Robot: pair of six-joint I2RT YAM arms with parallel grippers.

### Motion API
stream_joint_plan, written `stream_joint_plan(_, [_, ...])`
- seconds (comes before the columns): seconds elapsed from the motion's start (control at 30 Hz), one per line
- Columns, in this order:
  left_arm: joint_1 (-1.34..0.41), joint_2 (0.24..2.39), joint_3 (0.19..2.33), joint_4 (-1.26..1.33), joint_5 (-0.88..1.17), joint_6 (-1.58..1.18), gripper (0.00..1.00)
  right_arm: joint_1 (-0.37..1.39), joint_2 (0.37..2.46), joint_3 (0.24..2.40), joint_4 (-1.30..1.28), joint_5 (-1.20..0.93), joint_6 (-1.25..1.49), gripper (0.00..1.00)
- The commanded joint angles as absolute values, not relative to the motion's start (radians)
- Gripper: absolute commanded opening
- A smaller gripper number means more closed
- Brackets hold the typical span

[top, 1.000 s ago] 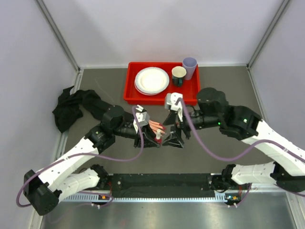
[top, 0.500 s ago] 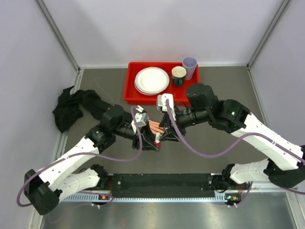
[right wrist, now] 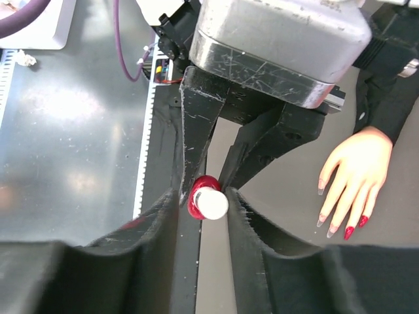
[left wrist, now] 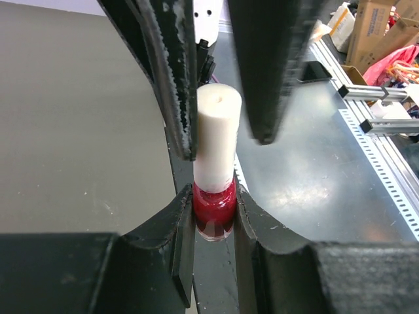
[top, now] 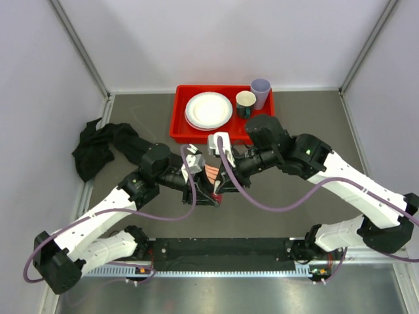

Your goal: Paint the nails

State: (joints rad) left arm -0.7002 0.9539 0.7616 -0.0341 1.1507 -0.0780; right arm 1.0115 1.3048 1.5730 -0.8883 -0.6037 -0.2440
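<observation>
Two nails (right wrist: 348, 232) on the pale mannequin hand (right wrist: 357, 173) show dark red; the others look bare. It lies on the counter (top: 314, 118) just far of the polish bottle (left wrist: 214, 212). The left hand (left wrist: 214, 221) pinches that bottle, and the right hand (right wrist: 201, 206) is closing on its white cap (left wrist: 216, 140). Farther back, a red tray (top: 180, 131) holds white plates (top: 208, 110) and two cups (top: 245, 103).

Plate (top: 208, 110) and cups (top: 246, 103) are kept in tray (top: 178, 128), far centre. Cloth (top: 95, 148) is laid left. Hand (right wrist: 357, 171) is placed mid-table, bottle (right wrist: 208, 203) near it.
</observation>
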Motion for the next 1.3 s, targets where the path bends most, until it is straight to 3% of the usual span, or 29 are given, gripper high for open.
stream_joint_plan(0.0, [-0.699,0.943,0.804,0.009,1.147,-0.058,0.00,1.005,1.305,1.626,-0.888,-0.646,-0.259,0.26])
stream_joint_plan(0.17, [-0.700,0.925,0.808,-0.029,1.033,-0.035,0.00,1.005,1.299,1.608,-0.894,-0.630,-0.244,0.00])
stream_joint_plan(0.27, [-0.700,0.900,0.813,-0.079,0.861,-0.006,0.00,1.005,1.286,1.577,-0.868,-0.583,-0.206,0.00])
stream_joint_plan(0.3, [-0.698,0.891,0.816,-0.095,0.713,0.033,0.00,1.005,1.284,1.559,-0.850,-0.543,-0.177,0.00])
stream_joint_plan(0.4, [-0.698,0.882,0.822,-0.130,0.359,0.055,0.00,1.022,1.282,1.498,-0.743,-0.323,0.022,0.00])
stream_joint_plan(0.5, [-0.696,0.861,0.813,-0.135,0.143,0.064,0.00,1.167,1.298,1.450,-0.672,0.161,0.286,0.00])
stream_joint_plan(0.53, [-0.696,0.854,0.810,-0.138,0.065,0.067,0.00,1.208,1.313,1.456,-0.695,0.422,0.378,0.00])
stream_joint_plan(0.63, [-0.696,0.830,0.798,-0.123,0.022,0.069,0.00,1.331,1.411,1.543,-0.819,0.709,0.667,0.00])
stream_joint_plan(0.83, [-0.696,0.805,0.773,-0.081,0.142,0.063,0.00,1.347,1.421,1.581,-0.795,0.693,0.684,0.00])
stream_joint_plan(0.97, [-0.696,0.805,0.782,-0.097,0.329,0.097,0.00,1.321,1.320,1.565,-0.740,0.596,0.495,0.43])
stream_joint_plan(1.07, [-0.696,0.793,0.778,-0.100,0.446,0.113,0.00,1.275,1.204,1.530,-0.704,0.416,0.303,0.65])
stream_joint_plan(1.13, [-0.698,0.796,0.779,-0.103,0.590,0.117,0.00,1.237,1.139,1.496,-0.680,0.306,0.208,0.75])
stream_joint_plan(1.27, [-0.696,0.833,0.790,-0.089,0.893,0.086,0.00,1.086,1.039,1.466,-0.676,-0.149,0.031,0.74])
